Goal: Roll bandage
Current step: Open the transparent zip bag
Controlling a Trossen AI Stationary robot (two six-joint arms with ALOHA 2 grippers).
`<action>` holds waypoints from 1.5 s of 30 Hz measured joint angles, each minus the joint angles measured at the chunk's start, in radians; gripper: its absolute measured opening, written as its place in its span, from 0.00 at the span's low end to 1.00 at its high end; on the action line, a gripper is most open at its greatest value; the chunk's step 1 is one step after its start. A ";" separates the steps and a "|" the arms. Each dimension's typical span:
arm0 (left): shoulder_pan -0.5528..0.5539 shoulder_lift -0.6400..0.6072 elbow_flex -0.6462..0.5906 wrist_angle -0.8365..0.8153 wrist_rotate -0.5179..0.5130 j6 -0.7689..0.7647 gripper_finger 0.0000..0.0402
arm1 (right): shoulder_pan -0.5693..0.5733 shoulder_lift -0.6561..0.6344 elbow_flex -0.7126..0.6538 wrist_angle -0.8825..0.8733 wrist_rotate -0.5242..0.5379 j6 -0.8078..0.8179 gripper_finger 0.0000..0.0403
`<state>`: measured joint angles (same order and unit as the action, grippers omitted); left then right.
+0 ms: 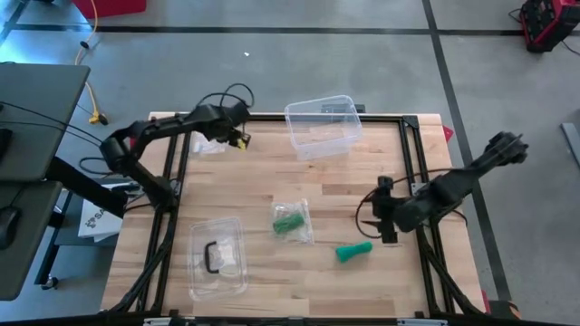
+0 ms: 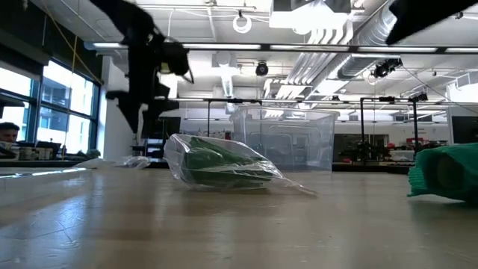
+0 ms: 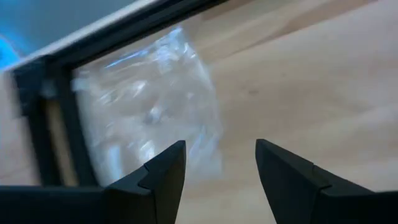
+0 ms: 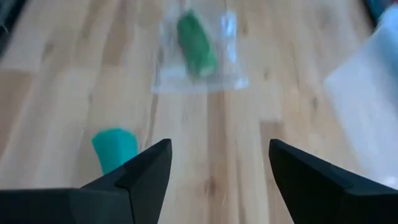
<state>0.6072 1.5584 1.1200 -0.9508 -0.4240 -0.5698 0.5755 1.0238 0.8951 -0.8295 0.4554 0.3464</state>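
Note:
A rolled teal-green bandage (image 1: 353,251) lies on its side on the wooden table, toward the near right; it also shows in the right wrist view (image 4: 115,148) and the low view (image 2: 444,173). A second green bandage lies in a clear bag (image 1: 292,222) at mid-table. My right gripper (image 1: 385,206) hangs open above the table, right of the roll, with nothing between its fingers (image 4: 221,174). My left gripper (image 1: 237,136) is open at the far left, above an empty-looking clear plastic bag (image 3: 149,118), with nothing in its gap.
A clear plastic tub (image 1: 322,125) stands at the far middle. A clear flat container with a black handle (image 1: 217,258) lies near the left front. A black frame rail (image 3: 56,124) runs along the table's left edge. Bare wood lies between the bagged bandage and the tub.

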 joint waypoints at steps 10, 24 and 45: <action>0.177 0.187 -0.134 0.302 0.102 0.165 0.43 | -0.033 -0.091 0.000 0.099 0.013 -0.193 0.65; -0.246 0.075 0.002 0.115 0.177 0.081 0.01 | -0.025 -0.102 0.000 0.098 -0.002 -0.150 0.65; -1.093 -0.172 -0.190 1.668 0.125 0.730 0.00 | -0.104 -0.114 -0.396 1.230 -0.351 -0.383 0.64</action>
<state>-0.4855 1.3867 0.9298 0.7172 -0.2994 0.1604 0.4713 0.9094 0.4987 0.4009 0.1042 -0.0367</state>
